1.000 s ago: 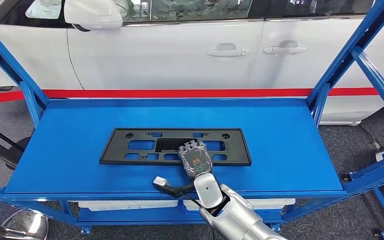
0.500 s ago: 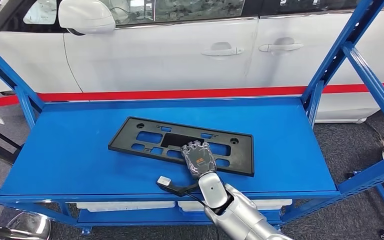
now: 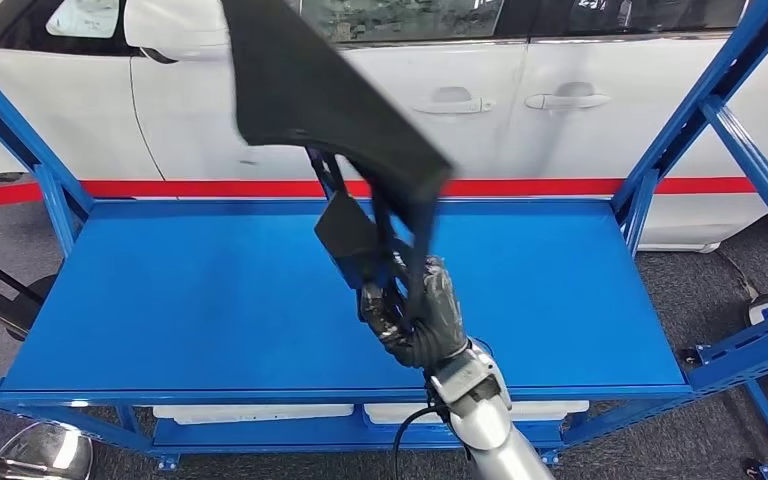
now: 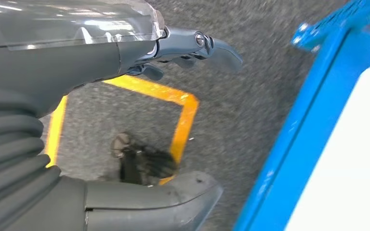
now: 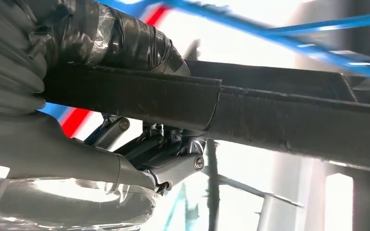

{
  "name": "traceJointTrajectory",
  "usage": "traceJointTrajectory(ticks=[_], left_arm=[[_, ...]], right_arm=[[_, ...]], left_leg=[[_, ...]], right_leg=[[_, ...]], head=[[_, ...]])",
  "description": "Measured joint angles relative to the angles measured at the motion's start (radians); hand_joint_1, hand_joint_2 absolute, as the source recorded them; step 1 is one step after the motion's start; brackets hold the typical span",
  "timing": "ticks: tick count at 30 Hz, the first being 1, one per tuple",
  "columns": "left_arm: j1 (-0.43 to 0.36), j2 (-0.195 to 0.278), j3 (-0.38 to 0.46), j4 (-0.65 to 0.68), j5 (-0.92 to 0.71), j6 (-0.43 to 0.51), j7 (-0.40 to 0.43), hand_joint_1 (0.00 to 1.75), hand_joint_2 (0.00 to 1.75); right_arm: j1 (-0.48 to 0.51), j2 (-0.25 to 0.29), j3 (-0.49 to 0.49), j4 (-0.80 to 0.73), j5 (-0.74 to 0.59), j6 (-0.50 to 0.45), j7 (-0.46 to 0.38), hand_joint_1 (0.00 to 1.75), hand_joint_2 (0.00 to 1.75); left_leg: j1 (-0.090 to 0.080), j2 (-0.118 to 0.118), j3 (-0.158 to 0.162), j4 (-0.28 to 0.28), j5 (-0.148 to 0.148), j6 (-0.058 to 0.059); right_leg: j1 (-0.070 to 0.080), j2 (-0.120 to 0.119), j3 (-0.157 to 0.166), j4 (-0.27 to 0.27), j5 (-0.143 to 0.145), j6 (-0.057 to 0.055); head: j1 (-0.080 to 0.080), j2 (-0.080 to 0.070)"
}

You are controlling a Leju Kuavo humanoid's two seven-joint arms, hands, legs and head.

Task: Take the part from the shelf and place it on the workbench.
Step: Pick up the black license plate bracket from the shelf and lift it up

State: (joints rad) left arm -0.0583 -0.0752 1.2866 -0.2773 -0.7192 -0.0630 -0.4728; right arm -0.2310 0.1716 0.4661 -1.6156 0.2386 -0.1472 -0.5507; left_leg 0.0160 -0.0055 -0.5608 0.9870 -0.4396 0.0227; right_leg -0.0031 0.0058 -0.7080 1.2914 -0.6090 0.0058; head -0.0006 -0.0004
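Holding the part (image 3: 330,110) by one long edge in the right hand (image 3: 415,310), raised on end above the shelf (image 3: 160,300) | handling: looks light, stiff, thin plastic frame; cutout bars give purchase | change: lay flat on shelf 0.5 s ago, now lifted | left hand (image 4: 125,120) hangs over the floor, fingers apart, holding nothing

Bright even light; the raised part (image 3: 330,110) is motion-blurred, wrist views smeared.
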Motion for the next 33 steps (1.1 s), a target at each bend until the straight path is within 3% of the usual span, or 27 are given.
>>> traceJointTrajectory(ticks=[1,2,4,5,7,10,12,14,15,16,17,20,22,24,26,28,30,31,32,33], left_arm=[[-0.001,0.002,0.007,0.0,0.003,0.008,-0.014,0.0,1.75],[-0.002,0.002,0.011,0.0,0.003,0.018,-0.028,0.0,1.75],[-0.004,0.003,0.016,0.0,-0.002,0.031,-0.049,0.0,1.75],[-0.005,0.003,0.017,0.0,-0.004,0.034,-0.055,0.0,1.75],[-0.006,0.005,0.019,0.0,-0.007,0.037,-0.059,0.0,1.75],[-0.008,0.007,0.02,0.0,-0.007,0.04,-0.061,0.0,1.75],[-0.01,0.008,0.02,0.001,-0.008,0.041,-0.062,0.0,1.75],[-0.011,0.01,0.021,0.001,-0.008,0.042,-0.062,0.0,1.75],[-0.01,0.012,0.021,0.001,-0.008,0.042,-0.062,0.0,1.75],[-0.01,0.012,0.021,0.001,-0.008,0.042,-0.062,0.0,1.75],[-0.01,0.013,0.021,0.001,-0.008,0.042,-0.062,0.0,1.75],[-0.012,0.015,0.021,0.001,-0.008,0.042,-0.062,0.0,1.75],[-0.014,0.017,0.021,0.001,-0.009,0.043,-0.062,0.0,1.75],[-0.013,0.018,0.021,0.001,-0.016,0.043,-0.064,0.0,1.75],[-0.012,0.019,0.02,0.001,-0.031,0.035,-0.067,0.0,1.75],[-0.013,0.022,0.019,0.001,-0.042,0.022,-0.071,0.0,1.75],[-0.013,0.025,0.019,0.001,-0.046,0.024,-0.058,0.0,1.75],[-0.012,0.027,0.019,0.001,-0.049,0.033,-0.043,0.0,1.75],[-0.011,0.029,0.019,0.001,-0.052,0.047,-0.022,0.0,1.75],[-0.009,0.029,0.019,0.001,-0.056,0.062,0.002,0.0,1.75]], right_arm=[[0.017,-0.005,0.0,-0.046,-0.016,0.028,-0.002,1.75,1.75],[0.03,-0.01,0.001,-0.086,-0.035,0.058,-0.002,1.75,1.75],[0.044,-0.022,0.009,-0.149,-0.088,0.131,0.005,1.75,1.75],[0.048,-0.028,0.015,-0.172,-0.117,0.166,0.009,1.75,1.75],[0.057,-0.04,0.023,-0.204,-0.151,0.204,0.011,1.75,1.75],[0.065,-0.05,0.027,-0.235,-0.162,0.215,0.012,1.75,1.75],[0.067,-0.054,0.031,-0.249,-0.165,0.218,0.011,1.75,1.75],[0.07,-0.057,0.034,-0.256,-0.167,0.219,0.01,1.75,1.75],[0.073,-0.059,0.034,-0.257,-0.167,0.219,0.01,1.75,1.75],[0.075,-0.062,0.035,-0.258,-0.167,0.219,0.01,1.75,1.75],[0.077,-0.064,0.035,-0.258,-0.167,0.219,0.01,1.75,1.75],[0.078,-0.066,0.037,-0.263,-0.167,0.219,0.01,1.75,1.75],[0.078,-0.067,0.038,-0.267,-0.168,0.221,0.01,1.75,1.75],[0.078,-0.07,0.039,-0.268,-0.186,0.246,0.01,1.75,1.75],[0.076,-0.076,0.043,-0.269,-0.247,0.334,0.006,1.75,1.75],[0.076,-0.089,0.056,-0.267,-0.329,0.472,0.003,1.75,1.75],[0.081,-0.106,0.08,-0.256,-0.362,0.579,0.002,1.75,1.75],[0.085,-0.116,0.093,-0.248,-0.356,0.604,-0.002,1.75,1.75],[0.09,-0.127,0.105,-0.239,-0.343,0.614,-0.008,1.75,1.75],[0.095,-0.136,0.115,-0.231,-0.329,0.613,-0.013,1.75,1.75]], left_leg=[[0.0,0.0,0.0,0.001,-0.001,0.0],[-0.001,0.0,0.002,0.002,-0.002,-0.002],[-0.001,-0.001,0.004,0.006,-0.007,-0.007],[-0.003,-0.001,0.004,0.009,-0.009,-0.011],[-0.006,-0.002,0.002,0.013,-0.013,-0.021],[-0.004,-0.001,-0.001,0.021,-0.023,-0.037],[-0.002,0.0,-0.029,0.089,-0.068,-0.047],[-0.001,0.001,-0.092,0.224,-0.134,-0.053],[-0.001,0.001,-0.12,0.282,-0.153,-0.055],[-0.001,0.001,-0.134,0.308,-0.153,-0.055],[-0.001,0.001,-0.128,0.293,-0.133,-0.053],[-0.006,0.001,-0.034,0.092,-0.034,-0.038],[-0.012,0.001,0.0,0.018,-0.015,-0.028],[-0.014,0.0,0.002,0.013,-0.013,-0.021],[-0.008,0.001,0.005,0.002,-0.006,-0.01],[-0.004,0.003,0.008,-0.006,0.001,0.0],[-0.005,0.004,0.005,-0.004,0.003,0.003],[-0.005,0.004,0.003,-0.002,0.004,0.003],[-0.005,0.003,0.001,0.001,0.004,0.002],[-0.005,0.003,-0.001,0.004,0.003,0.001]], right_leg=[[-0.001,0.0,-0.002,0.002,0.013,0.0],[-0.002,0.0,0.016,-0.037,0.043,-0.001],[-0.003,-0.001,0.086,-0.178,0.112,-0.007],[-0.002,-0.001,0.113,-0.235,0.133,-0.01],[0.001,-0.001,0.132,-0.28,0.14,-0.018],[0.0,-0.001,0.133,-0.286,0.145,-0.034],[-0.004,-0.002,0.136,-0.292,0.148,-0.044],[-0.002,-0.004,0.136,-0.292,0.147,-0.049],[-0.001,-0.004,0.136,-0.291,0.147,-0.049],[0.0,-0.004,0.136,-0.29,0.146,-0.05],[0.001,-0.004,0.137,-0.289,0.145,-0.05],[0.004,-0.002,0.143,-0.287,0.14,-0.047],[0.005,-0.002,0.143,-0.285,0.139,-0.039],[0.005,-0.002,0.141,-0.286,0.14,-0.029],[0.004,-0.003,0.137,-0.272,0.127,-0.018],[0.002,-0.003,0.1,-0.189,0.074,-0.009],[-0.002,-0.003,0.037,-0.059,0.011,-0.004],[-0.004,-0.003,0.017,-0.017,-0.002,-0.002],[-0.005,-0.004,0.013,-0.008,0.004,0.0],[-0.007,-0.004,0.03,-0.042,0.03,0.0]], head=[[0.0,0.0],[0.0,0.0],[0.0,0.0],[0.0,0.0],[0.0,0.0],[0.0,0.0],[0.0,0.0],[0.0,0.0],[0.0,0.0],[0.0,0.0],[0.0,0.0],[0.0,0.0],[0.0,0.0],[0.0,0.0],[0.0,0.0],[0.0,0.0],[0.0,0.0],[0.0,0.0],[0.0,0.0],[0.0,0.0]])
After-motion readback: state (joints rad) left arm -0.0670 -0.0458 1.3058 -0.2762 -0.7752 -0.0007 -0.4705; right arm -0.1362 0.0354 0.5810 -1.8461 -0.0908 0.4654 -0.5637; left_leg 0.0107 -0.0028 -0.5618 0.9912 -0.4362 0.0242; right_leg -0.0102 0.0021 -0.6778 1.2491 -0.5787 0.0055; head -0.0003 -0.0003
